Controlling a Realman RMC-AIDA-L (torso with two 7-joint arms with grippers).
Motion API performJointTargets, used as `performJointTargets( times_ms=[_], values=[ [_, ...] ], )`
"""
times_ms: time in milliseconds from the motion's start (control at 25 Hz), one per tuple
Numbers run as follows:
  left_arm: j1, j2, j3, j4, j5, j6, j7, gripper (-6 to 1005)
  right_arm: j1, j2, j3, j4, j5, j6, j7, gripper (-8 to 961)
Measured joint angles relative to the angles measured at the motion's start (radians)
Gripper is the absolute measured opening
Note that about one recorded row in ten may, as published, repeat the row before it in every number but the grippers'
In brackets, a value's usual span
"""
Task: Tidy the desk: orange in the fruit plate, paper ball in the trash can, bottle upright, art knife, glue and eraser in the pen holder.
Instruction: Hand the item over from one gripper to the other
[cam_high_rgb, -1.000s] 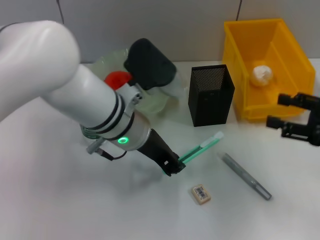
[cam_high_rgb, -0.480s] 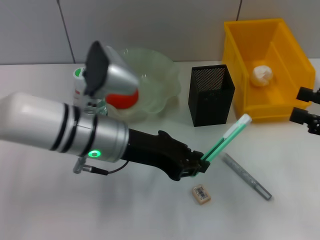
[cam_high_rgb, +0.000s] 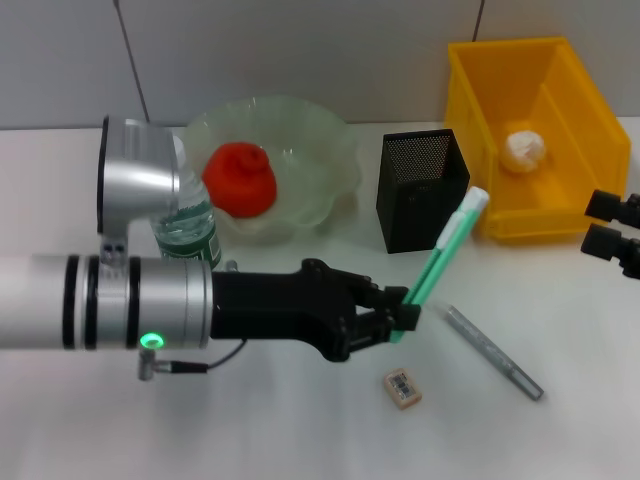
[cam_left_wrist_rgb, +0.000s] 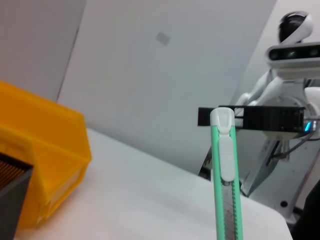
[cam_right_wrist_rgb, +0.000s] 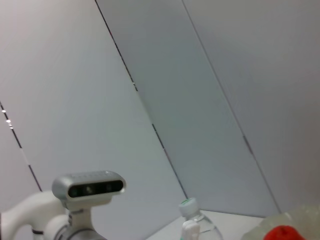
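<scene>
The left arm extends horizontally across the table (cam_high_rgb: 90, 420), forearm level, wrist pointing toward the robot's right. The left end effector (cam_high_rgb: 398, 312) is pinched on the lower end of the art knife (cam_high_rgb: 440, 258), holding it clear of the table surface. The knife is tilted steeply, its white tip up and leaning away from the end effector toward the pen holder (cam_high_rgb: 421, 190). In the left wrist view the art knife (cam_left_wrist_rgb: 225, 175) stands nearly upright with its white slider facing the camera.

The pen holder stands just beyond and above the end effector, near the knife's raised tip; the tip is beside the holder's front corner, not inside it. The glue (cam_high_rgb: 493, 353) lies flat on the table just to the right of the end effector. The eraser (cam_high_rgb: 401, 388) lies on the table just in front of it. The trash can (cam_high_rgb: 480, 110) stands beyond the pen holder, with the paper ball (cam_high_rgb: 524, 148) inside.

Behind the left forearm, the bottle (cam_high_rgb: 186, 228) stands upright beside the fruit plate (cam_high_rgb: 330, 160), which contains the orange (cam_high_rgb: 241, 180).

The right end effector (cam_high_rgb: 612, 235) is parked at the far right edge, well apart from the knife; its fingers are open.
</scene>
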Motion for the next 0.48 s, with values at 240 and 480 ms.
performJointTargets(
  times_ms=[240, 480],
  values=[
    [0.005, -0.003, 0.084, -0.193, -0.250, -0.041, 0.332, 199, -0.008, 0.001, 0.000, 0.031, -0.002, -0.030, 0.002, 699],
    [0.005, -0.003, 0.170, -0.334, -0.491, -0.062, 0.594, 201, -0.009, 0.014, -0.007, 0.043, -0.012, -0.022, -0.014, 699]
  ],
)
